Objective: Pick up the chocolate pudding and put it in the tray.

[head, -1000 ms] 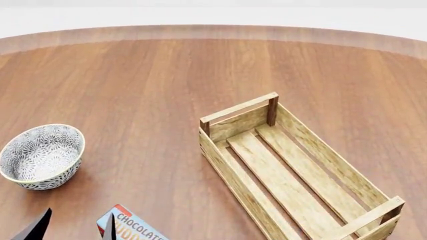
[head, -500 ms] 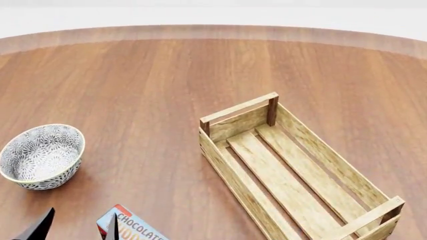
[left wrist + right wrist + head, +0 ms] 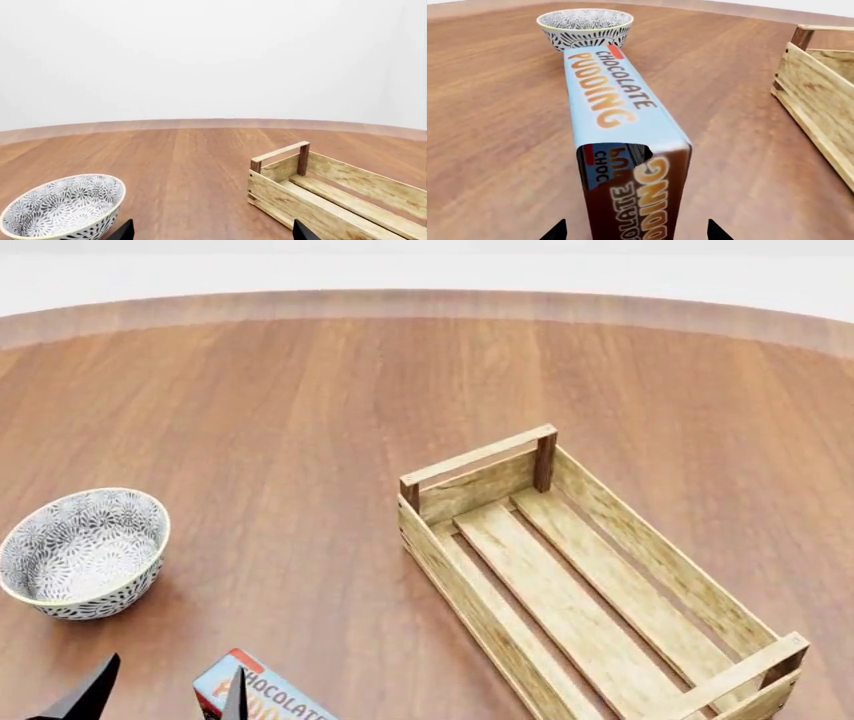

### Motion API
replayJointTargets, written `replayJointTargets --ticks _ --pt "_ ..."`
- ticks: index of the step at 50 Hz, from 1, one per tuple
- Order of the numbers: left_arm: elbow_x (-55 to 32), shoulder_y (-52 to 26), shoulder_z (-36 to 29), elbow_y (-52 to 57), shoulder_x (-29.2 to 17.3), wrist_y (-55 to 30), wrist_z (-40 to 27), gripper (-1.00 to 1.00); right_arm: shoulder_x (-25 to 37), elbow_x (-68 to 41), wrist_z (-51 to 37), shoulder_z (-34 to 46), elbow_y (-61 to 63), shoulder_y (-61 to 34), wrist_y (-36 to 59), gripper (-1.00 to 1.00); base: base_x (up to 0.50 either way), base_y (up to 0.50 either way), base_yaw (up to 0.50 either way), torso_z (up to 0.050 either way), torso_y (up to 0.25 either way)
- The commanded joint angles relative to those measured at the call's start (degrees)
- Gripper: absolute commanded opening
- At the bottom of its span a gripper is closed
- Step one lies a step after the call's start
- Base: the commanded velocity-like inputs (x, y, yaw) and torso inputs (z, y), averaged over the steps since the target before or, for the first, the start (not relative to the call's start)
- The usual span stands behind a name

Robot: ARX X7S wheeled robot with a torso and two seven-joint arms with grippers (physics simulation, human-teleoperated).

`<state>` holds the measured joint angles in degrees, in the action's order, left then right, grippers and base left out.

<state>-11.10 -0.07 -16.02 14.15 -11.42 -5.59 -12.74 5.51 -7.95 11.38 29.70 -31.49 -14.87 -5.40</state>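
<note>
My left claw sits right at the bottom edge, only its two dark fingertips poking into view, spread apart with bare table between them. Just beside my inner tip lies the chocolate pudding, flat on the wood, blue top up, orange lettering cut off by the frame; whether tip and carton touch I can't tell. Ahead of my outer tip stands the patterned bowl, upright. Well off past the pudding stretches the tray, slats bare, lying at a slant away from me.
</note>
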Motion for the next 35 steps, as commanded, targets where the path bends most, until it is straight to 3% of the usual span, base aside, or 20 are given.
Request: replayJointTargets --ticks 1,35 --pt "-0.2 0.0 -0.4 -0.1 -0.3 0.1 -0.3 1.0 -0.5 0.0 -0.3 1.0 -1.9 -1.1 -0.5 1.0 0.0 0.0 0.0 0.0 0.0" --pt "-0.6 -0.6 -2.0 0.1 -1.0 0.2 -1.4 1.0 -1.0 -1.4 -0.3 3.0 -4.2 -3.7 -1.1 1.0 0.0 0.0 0.0 0.0 0.0"
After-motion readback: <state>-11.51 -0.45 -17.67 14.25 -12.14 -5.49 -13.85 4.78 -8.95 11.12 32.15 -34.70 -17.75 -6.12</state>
